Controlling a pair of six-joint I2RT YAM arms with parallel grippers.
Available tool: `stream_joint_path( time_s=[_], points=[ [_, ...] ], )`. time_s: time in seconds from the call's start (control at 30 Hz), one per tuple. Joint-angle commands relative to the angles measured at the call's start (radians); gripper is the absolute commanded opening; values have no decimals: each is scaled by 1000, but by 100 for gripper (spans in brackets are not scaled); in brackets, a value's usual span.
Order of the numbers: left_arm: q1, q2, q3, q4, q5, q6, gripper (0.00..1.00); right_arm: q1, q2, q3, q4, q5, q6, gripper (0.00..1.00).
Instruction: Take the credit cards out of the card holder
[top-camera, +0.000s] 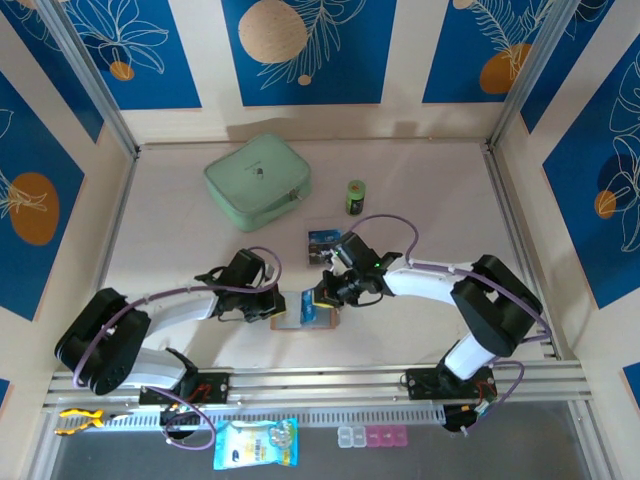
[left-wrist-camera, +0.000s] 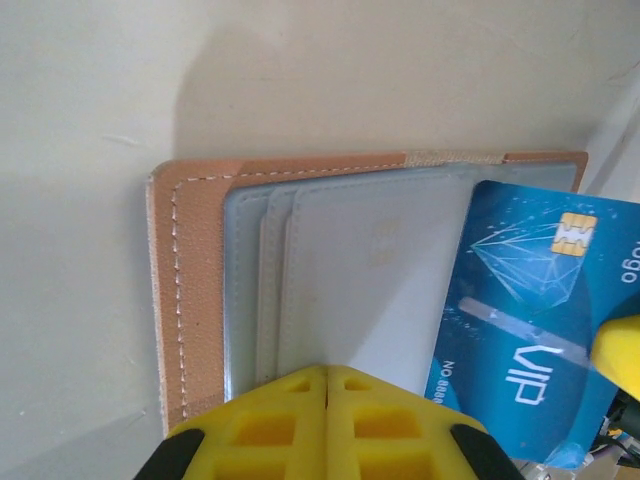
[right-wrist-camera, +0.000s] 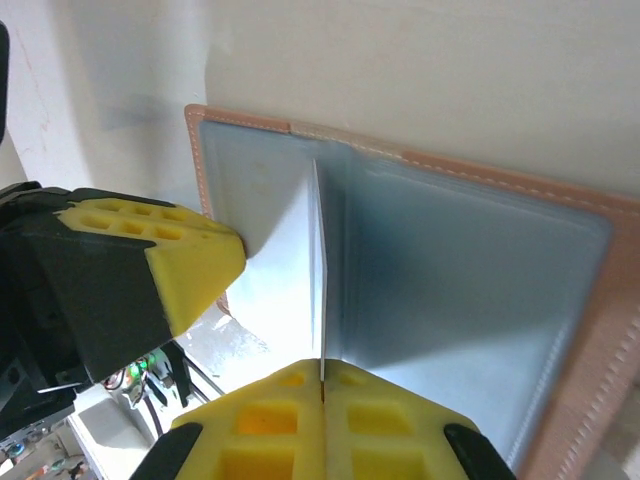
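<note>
Our right gripper (right-wrist-camera: 322, 385) is clenched on the thin edge of the blue credit card (left-wrist-camera: 520, 320), which sticks out of the card holder's (left-wrist-camera: 200, 260) right side. Our left gripper (left-wrist-camera: 327, 385), clenched empty, pins the holder's left part. If that pin slips, we expect the holder to drag along; the narrow pinch could also lose the card.

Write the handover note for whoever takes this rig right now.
Left gripper: shut, fingertips at the left side of the card holder, apparently steadying it.
Right gripper: shut on the blue VIP card, which is partly out of the holder.
Done: one dark card lies loose beyond the holder.
Left: pull the VIP card free, set it down, then check the grey pockets for more.
</note>
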Motion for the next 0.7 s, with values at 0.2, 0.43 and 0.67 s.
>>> stream_joint_path(
  time_s=[0.2, 0.43, 0.67],
  points=[
    [-7, -18, -51, -28, -31, -26, 6, -21, -89, 57, -233, 74, -138, 0],
    [-10, -29, -55, -20, -31, -34, 6, -48, -117, 147, -379, 95, -329, 0],
    [-10, -57, -50, -25, -38, -38, 10, -76, -130, 246, -481, 130, -612, 0]
  ],
)
